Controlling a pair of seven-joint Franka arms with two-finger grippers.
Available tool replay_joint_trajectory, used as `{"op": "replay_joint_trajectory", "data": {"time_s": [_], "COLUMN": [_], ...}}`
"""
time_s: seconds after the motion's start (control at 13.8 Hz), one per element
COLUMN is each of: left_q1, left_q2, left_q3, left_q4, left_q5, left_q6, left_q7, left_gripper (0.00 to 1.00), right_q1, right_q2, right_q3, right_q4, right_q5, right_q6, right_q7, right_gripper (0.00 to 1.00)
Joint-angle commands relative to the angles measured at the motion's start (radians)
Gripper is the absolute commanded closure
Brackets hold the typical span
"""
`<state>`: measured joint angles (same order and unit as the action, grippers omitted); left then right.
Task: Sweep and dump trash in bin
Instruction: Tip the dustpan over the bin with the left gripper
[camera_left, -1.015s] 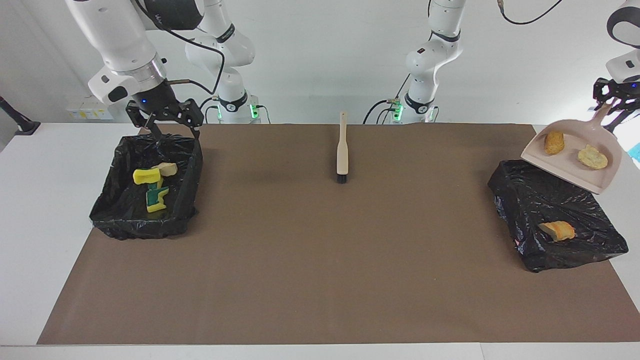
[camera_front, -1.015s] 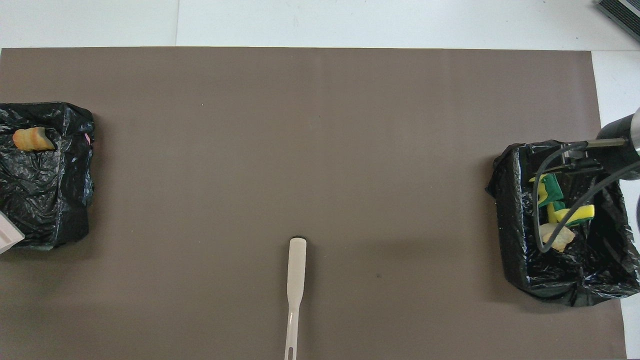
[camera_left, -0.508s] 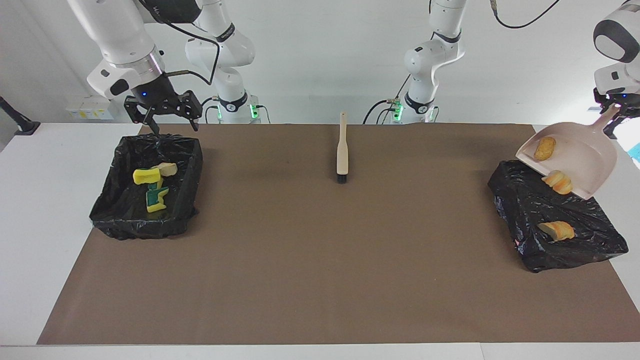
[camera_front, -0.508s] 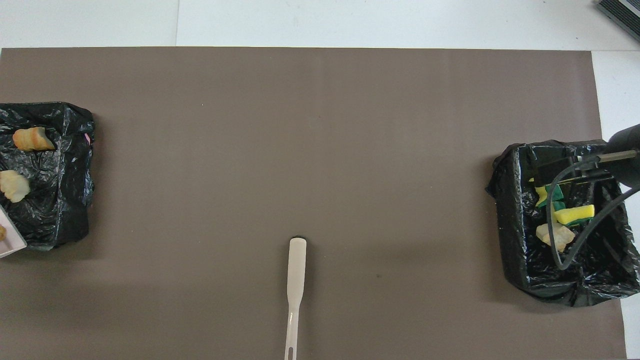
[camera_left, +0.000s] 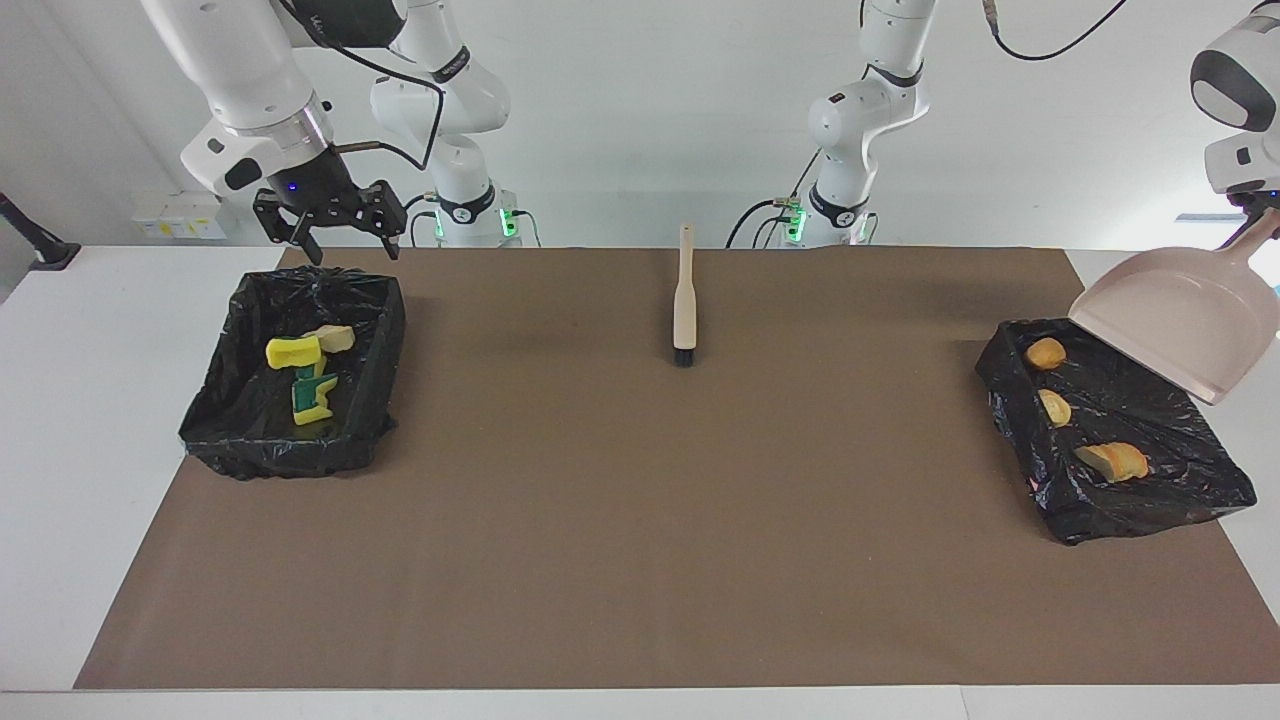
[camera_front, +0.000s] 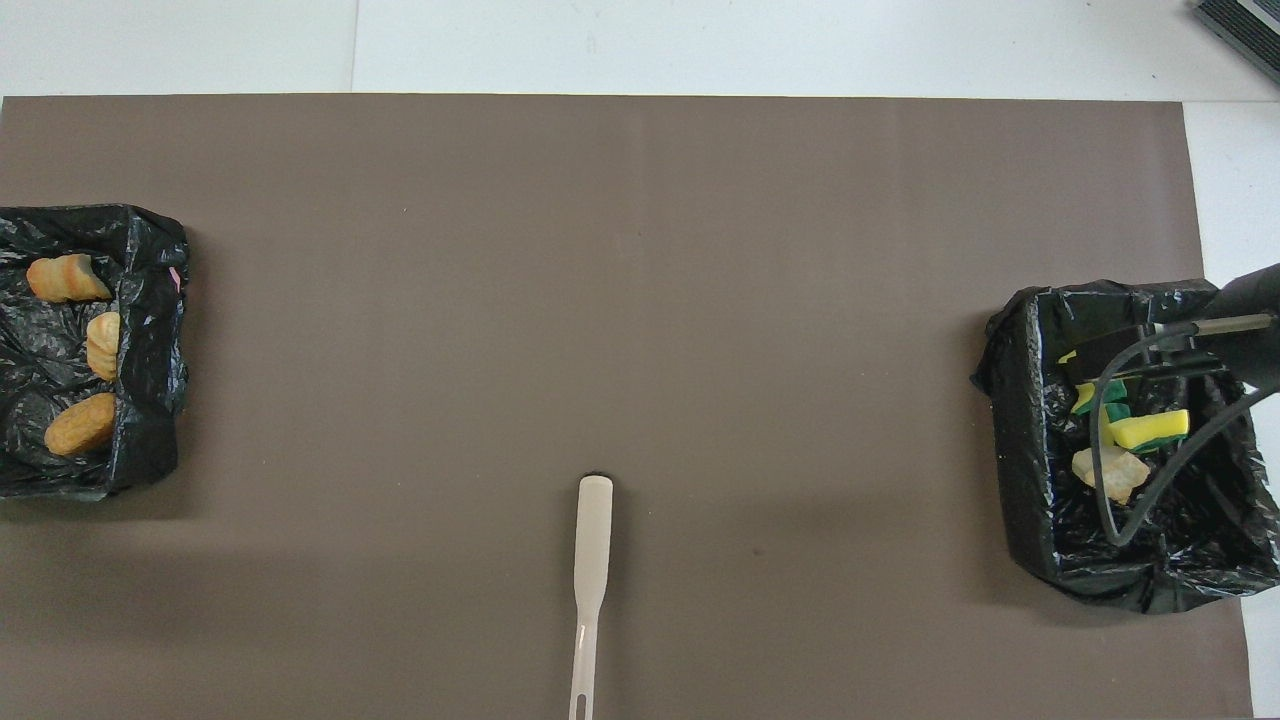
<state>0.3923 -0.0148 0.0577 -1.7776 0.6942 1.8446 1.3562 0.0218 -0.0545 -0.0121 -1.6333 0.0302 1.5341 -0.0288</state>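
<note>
Left gripper clamps the tilted dustpan over a bin holding three bread lumps; right gripper hangs spread over the sponge bin

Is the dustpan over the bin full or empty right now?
Empty. The dustpan hangs tipped over the black bin, showing bare pan, and three bread lumps lie in the bin.

Take the brush as your landmark: it lies alone mid-mat, handle toward the robots. You can pass freely on both sides of it and over the mat away from the robots. Toward the right arm's end, the first bin blocks you, the right gripper above its rim. Toward the left arm's end, the second bin sits under a tilted dustpan.
</note>
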Motion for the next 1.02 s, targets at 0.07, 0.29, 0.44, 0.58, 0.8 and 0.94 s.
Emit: {"op": "replay_joint_trajectory", "data": {"time_s": [0.07, 0.29, 0.44, 0.58, 0.8, 0.94], "left_q1": [-0.018, -0.041, -0.062, -0.082, -0.125, -0.191], "left_q2": [0.039, 0.041, 0.041, 0.039, 0.030, 0.024], "left_q3": [0.010, 0.005, 0.004, 0.005, 0.004, 0.004], "left_q4": [0.099, 0.131, 0.148, 0.159, 0.161, 0.152], "left_q5": [-0.005, -0.145, -0.208, -0.283, -0.395, -0.397], "left_q6": [0.004, 0.007, 0.007, 0.008, 0.002, -0.018], "left_q7": [0.023, 0.043, 0.037, 0.027, -0.110, -0.250], "left_gripper": [1.00, 1.00, 1.00, 1.00, 1.00, 1.00], "right_q1": [-0.007, -0.011, -0.010, -0.010, -0.008, -0.008], "right_q2": [-0.027, -0.022, -0.022, -0.022, -0.022, -0.022], "right_q3": [0.000, -0.002, 0.000, -0.002, 0.000, 0.000], "right_q4": [-0.033, -0.025, -0.025, -0.025, -0.025, -0.025], "right_q5": [0.001, 0.002, 0.002, 0.002, 0.002, 0.004], "right_q6": [0.026, 0.024, 0.024, 0.020, 0.021, 0.021], "right_q7": [0.007, 0.006, 0.007, 0.004, 0.004, 0.004], "right_gripper": [0.00, 0.00, 0.00, 0.00, 0.00, 0.00]}}
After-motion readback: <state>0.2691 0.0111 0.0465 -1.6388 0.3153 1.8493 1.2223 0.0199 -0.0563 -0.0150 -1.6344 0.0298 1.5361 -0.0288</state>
